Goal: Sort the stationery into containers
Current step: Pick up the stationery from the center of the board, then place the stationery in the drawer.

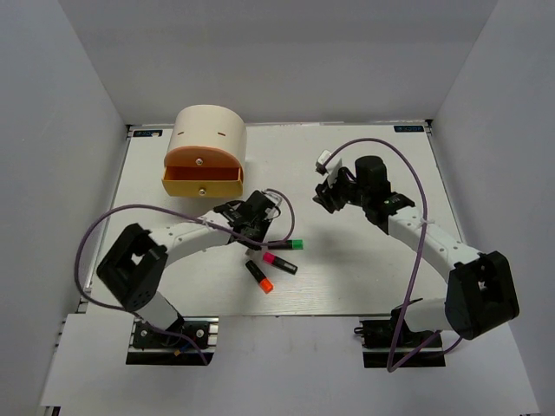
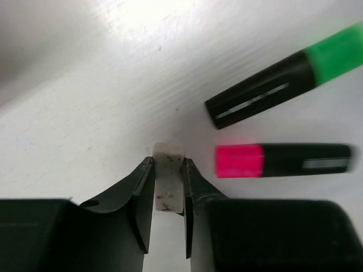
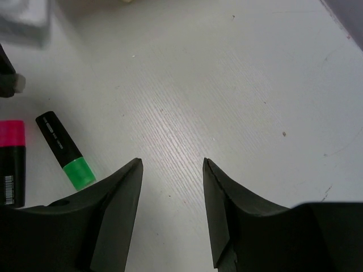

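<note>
Beige rubber first: a small speckled beige eraser block (image 2: 169, 181) sat pinched in the left arm's fingers (image 2: 142, 192), which were clamped snug on both its sides, low over the white tabletop (image 1: 347, 277) and just beside the pink-capped black highlighter (image 2: 283, 160). I'd say the sorting was barely started. That pink one, the green-capped black highlighter (image 1: 286, 244) and the orange-capped black highlighter (image 1: 259, 277) all lay loose on the tabletop near each other, none of them in the big cream cylindrical drum with orange and yellow drawers (image 1: 208, 130). Couldn't see inside the drawers, so no idea if anything's been dropped in. The right arm's fingers (image 3: 122, 198) were about half open, holding and touching nothing.
</note>
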